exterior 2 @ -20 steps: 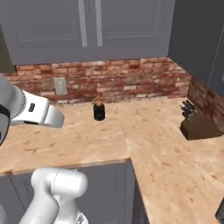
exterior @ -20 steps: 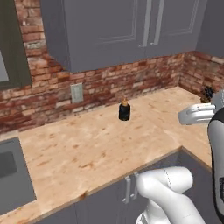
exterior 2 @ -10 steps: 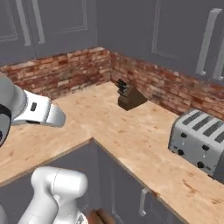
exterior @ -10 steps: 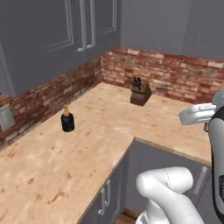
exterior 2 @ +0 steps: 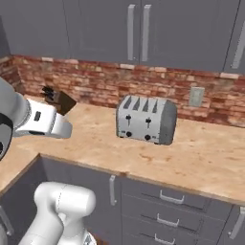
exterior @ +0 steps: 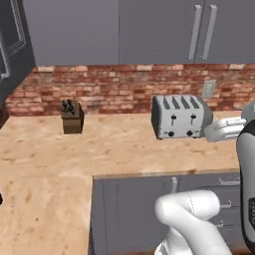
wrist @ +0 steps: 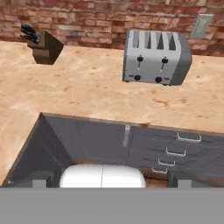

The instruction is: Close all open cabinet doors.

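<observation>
Overhead, slate-grey upper cabinet doors (exterior 2: pixel 136 28) are sitting flush over the speckled tan bench (exterior: pixel 124 144); one at far left (exterior: pixel 12 35) is seemingly shut too (judging loosely). Silver four-slot toaster (wrist: pixel 155 57), then knife block (exterior: pixel 71 117). Hand's spread: wide. Searching; next, approaching any open door.

Even, diffuse light fills all three rendered views, with no single source to be made out. The wooden counter (exterior: pixel 124 144) reads bright and warm. Soft, short shadows sit under the toaster (exterior: pixel 179 117) and beside the knife block (exterior: pixel 72 117). The slate-grey cabinet doors (exterior 2: pixel 143 28) look flat and matte, free of glare; their silver handles (exterior: pixel 201 32) carry a faint sheen. The toaster's metal sides show mild highlights. The pictures are slightly soft and coarse, brick mortar lines (wrist: pixel 87 22) blurring a little. Straight edges stay straight toward the borders.
</observation>
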You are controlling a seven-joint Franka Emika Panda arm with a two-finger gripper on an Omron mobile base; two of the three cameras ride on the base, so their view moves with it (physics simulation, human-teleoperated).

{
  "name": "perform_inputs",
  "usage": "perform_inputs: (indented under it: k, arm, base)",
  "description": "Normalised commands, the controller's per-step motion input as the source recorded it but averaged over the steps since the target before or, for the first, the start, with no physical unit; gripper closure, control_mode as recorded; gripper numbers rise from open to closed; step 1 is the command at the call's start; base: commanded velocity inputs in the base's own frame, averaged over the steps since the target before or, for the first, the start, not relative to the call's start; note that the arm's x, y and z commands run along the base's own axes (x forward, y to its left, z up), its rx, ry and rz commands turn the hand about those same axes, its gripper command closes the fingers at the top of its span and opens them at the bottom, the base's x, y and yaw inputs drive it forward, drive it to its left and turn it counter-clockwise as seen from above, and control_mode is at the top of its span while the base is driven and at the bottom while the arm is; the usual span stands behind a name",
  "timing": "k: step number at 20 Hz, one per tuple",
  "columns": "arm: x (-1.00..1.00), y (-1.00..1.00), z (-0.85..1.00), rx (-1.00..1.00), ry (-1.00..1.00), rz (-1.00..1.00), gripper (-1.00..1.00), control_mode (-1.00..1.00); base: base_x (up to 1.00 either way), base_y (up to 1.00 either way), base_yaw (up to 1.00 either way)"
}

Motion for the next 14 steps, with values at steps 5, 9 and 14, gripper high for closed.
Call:
perform_inputs:
  k: [5, 9, 14]
  arm:
    - [0.00, 0.00, 0.00, 0.00, 0.00, 0.00, -1.00, 1.00]
    - [0.00, 0.00, 0.00, 0.00, 0.00, 0.00, -1.00, 1.00]
    - [0.00, 0.00, 0.00, 0.00, 0.00, 0.00, -1.00, 1.00]
  base:
    - [-0.07, -0.08, -0.82]
    - [0.00, -0.15, -0.76]
    - [0.00, -0.19, -0.73]
